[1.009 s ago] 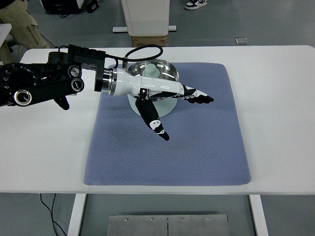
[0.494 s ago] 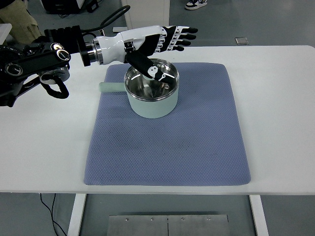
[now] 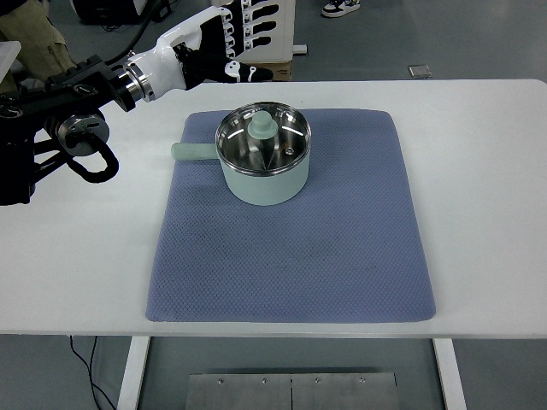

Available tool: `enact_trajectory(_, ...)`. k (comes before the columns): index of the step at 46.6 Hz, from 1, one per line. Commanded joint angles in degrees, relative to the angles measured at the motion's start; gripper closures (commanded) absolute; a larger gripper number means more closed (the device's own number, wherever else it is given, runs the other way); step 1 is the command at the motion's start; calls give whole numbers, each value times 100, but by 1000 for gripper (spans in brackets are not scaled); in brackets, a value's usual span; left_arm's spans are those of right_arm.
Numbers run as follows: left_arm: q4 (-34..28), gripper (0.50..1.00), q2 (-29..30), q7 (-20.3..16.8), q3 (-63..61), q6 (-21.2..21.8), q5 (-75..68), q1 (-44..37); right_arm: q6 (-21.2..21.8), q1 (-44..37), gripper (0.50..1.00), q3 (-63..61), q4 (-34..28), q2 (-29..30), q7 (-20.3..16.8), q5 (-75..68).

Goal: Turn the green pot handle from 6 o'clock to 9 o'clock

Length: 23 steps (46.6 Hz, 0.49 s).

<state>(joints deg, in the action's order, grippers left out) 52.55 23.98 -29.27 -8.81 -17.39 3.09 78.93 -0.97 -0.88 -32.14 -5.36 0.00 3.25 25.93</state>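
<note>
Hovering my left hand off desk's far-left edge, fingers spread, empty | green pot upright on blue mat, handle at 9 | pot prob light, rigid, slick metal; grip handle | r hand unseen

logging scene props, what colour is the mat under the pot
Blue-grey with a fine dotted weave, the mat in the top view.

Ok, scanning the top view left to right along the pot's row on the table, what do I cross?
Bare white table → left edge of the blue mat → green pot handle → pot body → rest of the mat → bare table again.
</note>
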Motion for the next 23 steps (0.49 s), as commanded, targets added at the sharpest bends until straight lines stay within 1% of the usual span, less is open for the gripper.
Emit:
enact_trajectory(1,-17,500,11,-9,28,69,192,-88,0,0,500,-2,0,0,0,0)
enact_trajectory(13,-421,500,2,-17,55,87,764,-308,0,0,500,6,0,0,0,0)
enact_trajectory(23,-605,500,2,-35,186,262,1132,-589,0,0,500,-2,0,0,0,0)
